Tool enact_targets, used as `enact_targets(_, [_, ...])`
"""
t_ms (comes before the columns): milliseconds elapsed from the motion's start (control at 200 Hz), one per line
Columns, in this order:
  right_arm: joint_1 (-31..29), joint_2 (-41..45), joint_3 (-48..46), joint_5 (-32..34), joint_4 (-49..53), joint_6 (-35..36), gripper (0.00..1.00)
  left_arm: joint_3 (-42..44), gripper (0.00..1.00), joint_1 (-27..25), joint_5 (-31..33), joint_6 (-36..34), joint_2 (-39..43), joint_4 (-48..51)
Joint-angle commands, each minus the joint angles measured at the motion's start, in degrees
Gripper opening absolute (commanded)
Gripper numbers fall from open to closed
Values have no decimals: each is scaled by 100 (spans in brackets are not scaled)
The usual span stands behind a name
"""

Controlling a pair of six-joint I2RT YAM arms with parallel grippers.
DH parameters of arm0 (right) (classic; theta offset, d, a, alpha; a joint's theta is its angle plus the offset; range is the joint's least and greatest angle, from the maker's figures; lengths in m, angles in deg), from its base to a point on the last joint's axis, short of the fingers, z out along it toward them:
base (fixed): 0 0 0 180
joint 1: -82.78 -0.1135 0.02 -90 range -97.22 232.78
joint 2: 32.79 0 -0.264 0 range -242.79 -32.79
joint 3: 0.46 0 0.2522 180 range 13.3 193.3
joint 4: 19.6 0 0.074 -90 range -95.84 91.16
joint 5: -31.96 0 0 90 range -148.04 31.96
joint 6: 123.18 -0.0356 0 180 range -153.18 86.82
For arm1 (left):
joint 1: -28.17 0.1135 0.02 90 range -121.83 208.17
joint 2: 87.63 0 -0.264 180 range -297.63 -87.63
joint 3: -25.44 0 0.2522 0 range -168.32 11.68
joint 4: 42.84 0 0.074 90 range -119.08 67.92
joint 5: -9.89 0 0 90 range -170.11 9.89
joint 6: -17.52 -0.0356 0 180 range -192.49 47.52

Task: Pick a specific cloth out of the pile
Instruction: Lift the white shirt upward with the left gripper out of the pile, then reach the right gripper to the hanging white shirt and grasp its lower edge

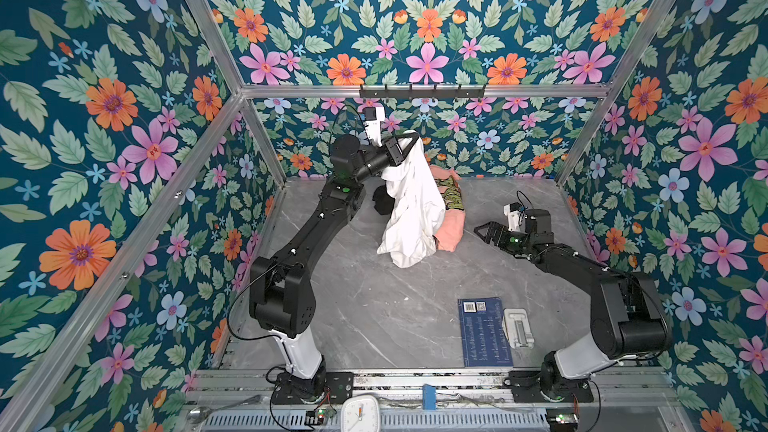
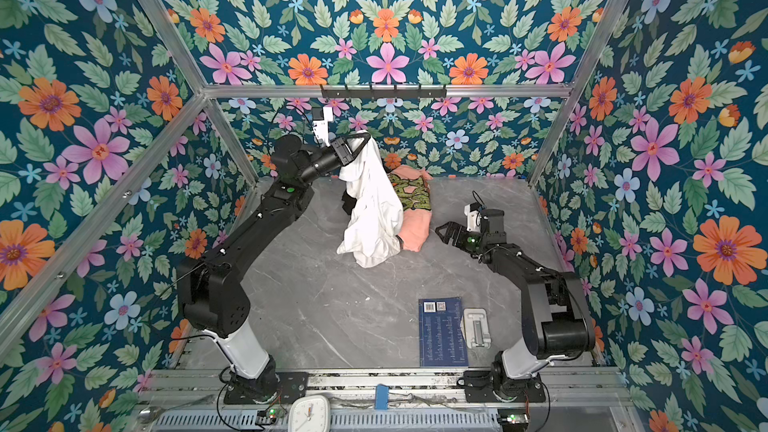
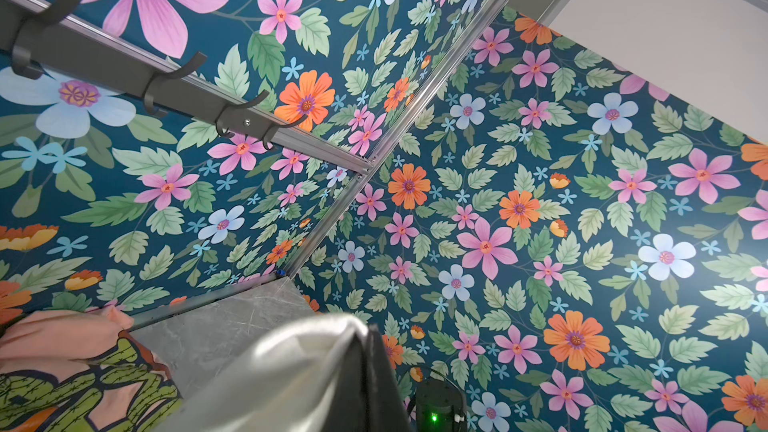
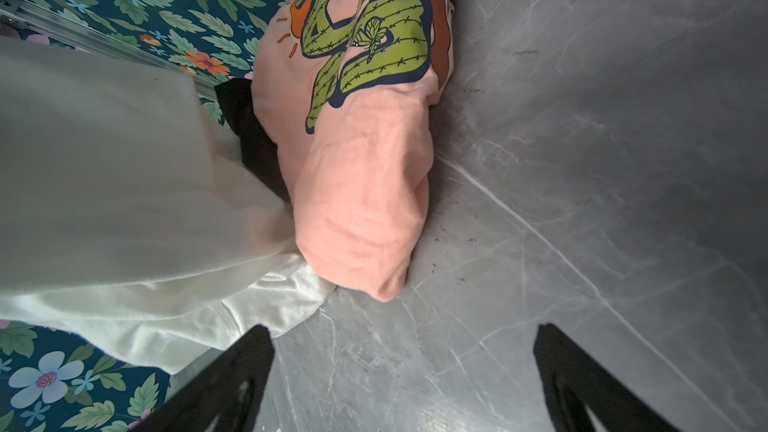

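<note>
left tool (image 1: pixel 410 144) clamped tight on the cloth (image 1: pixel 411 209), held high (hem on worktop (image 1: pixel 374 305)); right tool (image 1: pixel 483 231) gapes wide, empty.

Top pair overhead, whole table (image 1: pixel 374 305); left wrist faces wall (image 3: pixel 540 201); right, pile (image 4: pixel 357 184) close.

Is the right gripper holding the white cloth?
No, the right gripper stands open and empty; the left gripper holds the white cloth.
</note>
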Motion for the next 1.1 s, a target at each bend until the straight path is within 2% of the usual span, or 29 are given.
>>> enact_targets(0, [-4, 78, -15, 41, 8, 108, 99, -17, 0, 9, -42, 73, 58, -502])
enact_targets(460, [-51, 339, -14, 15, 78, 93, 99, -77, 0, 14, 12, 195, 75, -514])
enact_targets(800, [-341, 1195, -138, 276, 341, 161, 99, -285, 0, 17, -173, 385, 90, -482])
enact_targets(1095, [-537, 1557, -8, 270, 477, 125, 99, -324, 0, 70, -288, 698, 220, -588])
